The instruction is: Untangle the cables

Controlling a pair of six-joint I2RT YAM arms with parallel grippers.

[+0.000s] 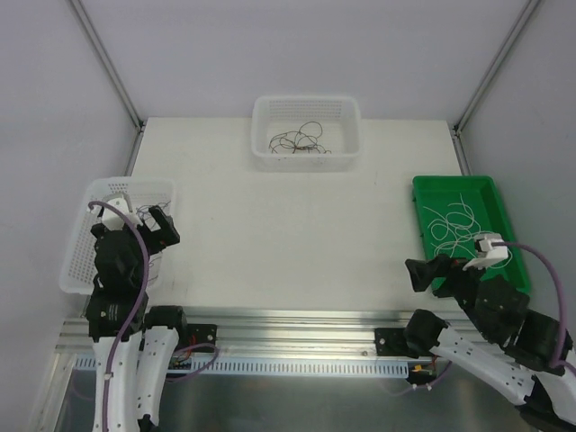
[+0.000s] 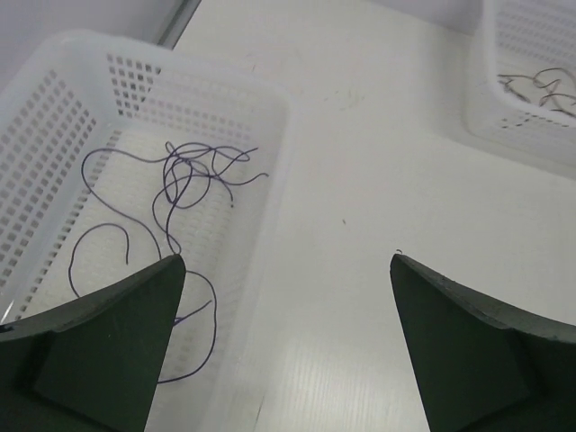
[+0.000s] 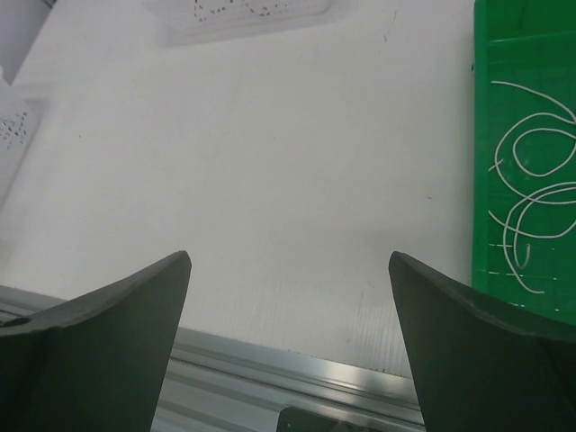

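The cables lie sorted in three containers. Thin purplish cables [image 2: 184,175] curl loosely in the white basket [image 2: 225,76] at the left [image 1: 117,186]. Dark cables [image 1: 297,139] sit bunched in the far white basket [image 1: 306,102]. White cables [image 3: 531,198] loop in the green tray [image 3: 480,135] at the right [image 1: 454,181]. My left gripper [image 2: 288,257] is open over the left basket's right rim with nothing between its fingers [image 1: 162,225]. My right gripper [image 3: 290,255] [image 1: 418,273] is open and empty above the table's near edge, just left of the green tray.
The white table [image 1: 288,234] stretches between the three containers. An aluminium rail [image 1: 297,328] runs along its near edge under both arms. Thick purple hoses [image 1: 135,270] run along the arms. Grey walls and slanted frame bars enclose the back and sides.
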